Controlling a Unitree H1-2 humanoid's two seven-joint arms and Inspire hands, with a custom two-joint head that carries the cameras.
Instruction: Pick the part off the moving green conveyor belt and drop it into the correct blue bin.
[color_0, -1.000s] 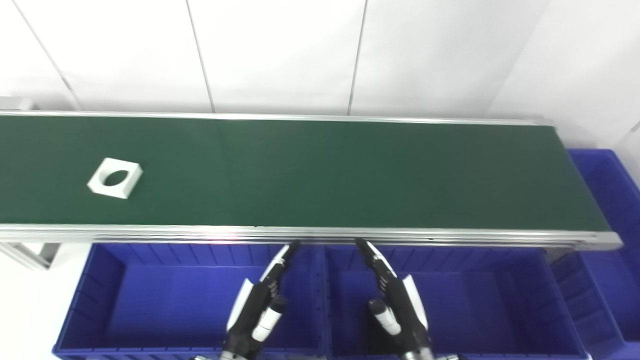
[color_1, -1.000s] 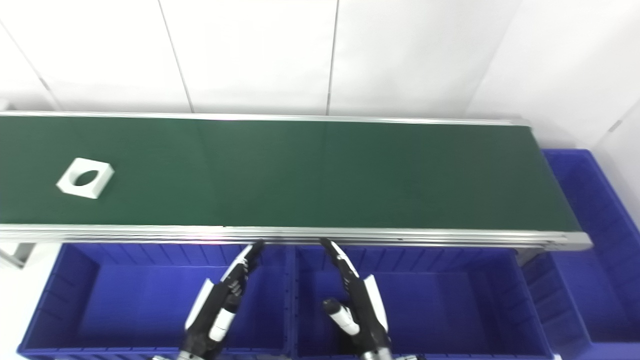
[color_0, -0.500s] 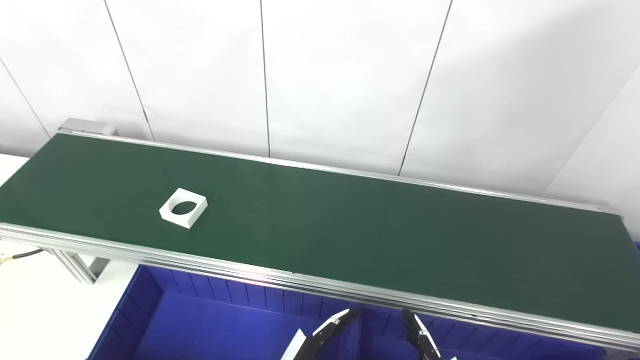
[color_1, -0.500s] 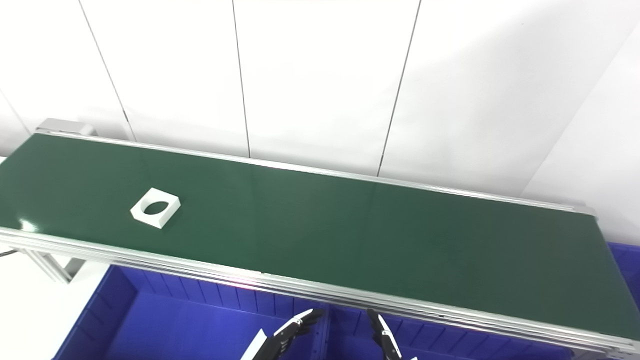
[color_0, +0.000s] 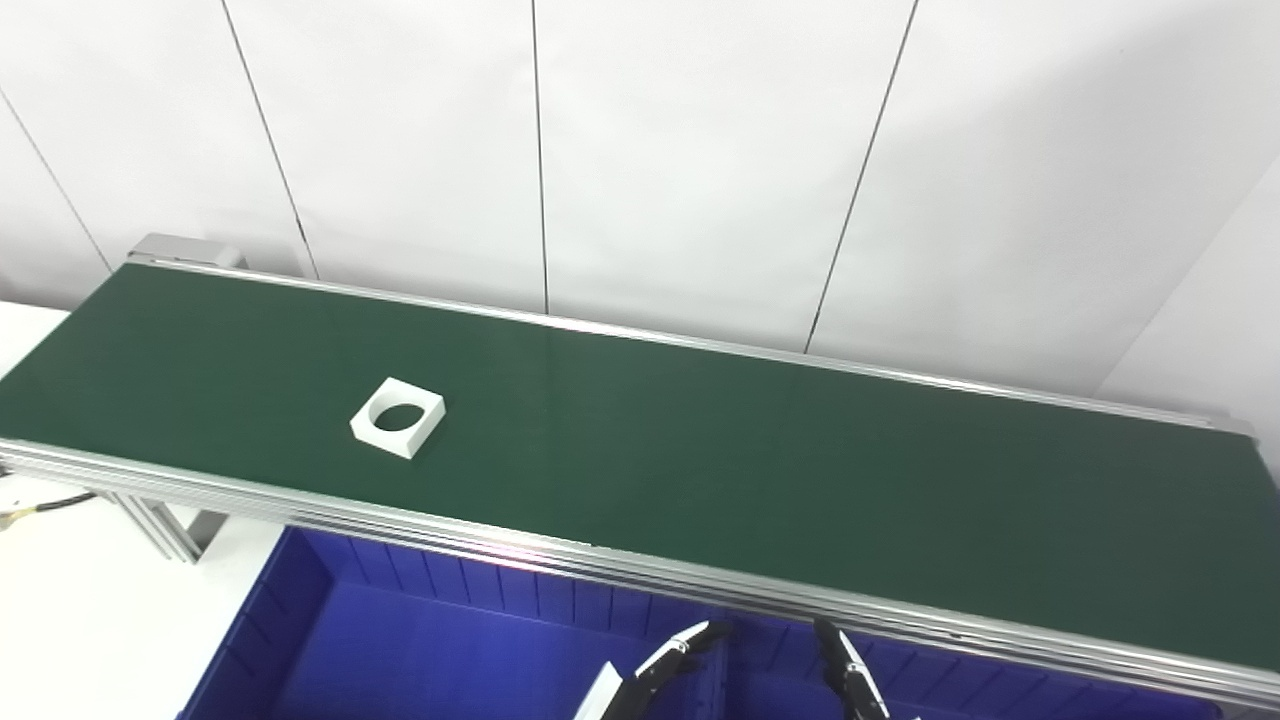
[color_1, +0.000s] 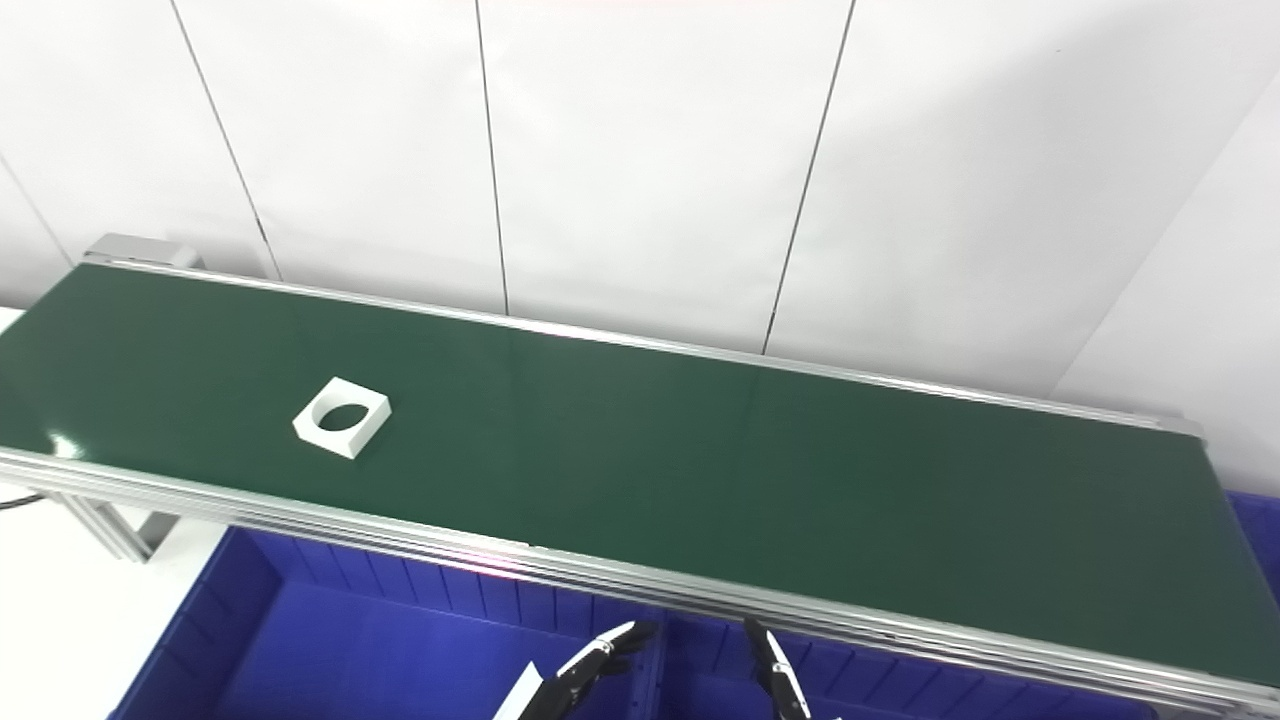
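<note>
A white square part with a round hole (color_0: 398, 417) lies flat on the green conveyor belt (color_0: 700, 450), left of its middle; it also shows in the right eye view (color_1: 342, 417). Only the fingertips of my left hand (color_0: 660, 668) and right hand (color_0: 848, 675) show at the bottom edge, over the blue bins, well right of and nearer than the part. The fingers are stretched out and hold nothing.
A blue bin (color_0: 420, 640) sits below the belt's near rail on the left; a second one (color_0: 1000, 690) lies beside it to the right. A white panelled wall stands behind the belt. A white table surface (color_0: 90, 620) is at lower left.
The camera has tilted up and turned since the earliest frames, so the hands now sit mostly out of frame. The part has travelled a little to the right along the belt.
</note>
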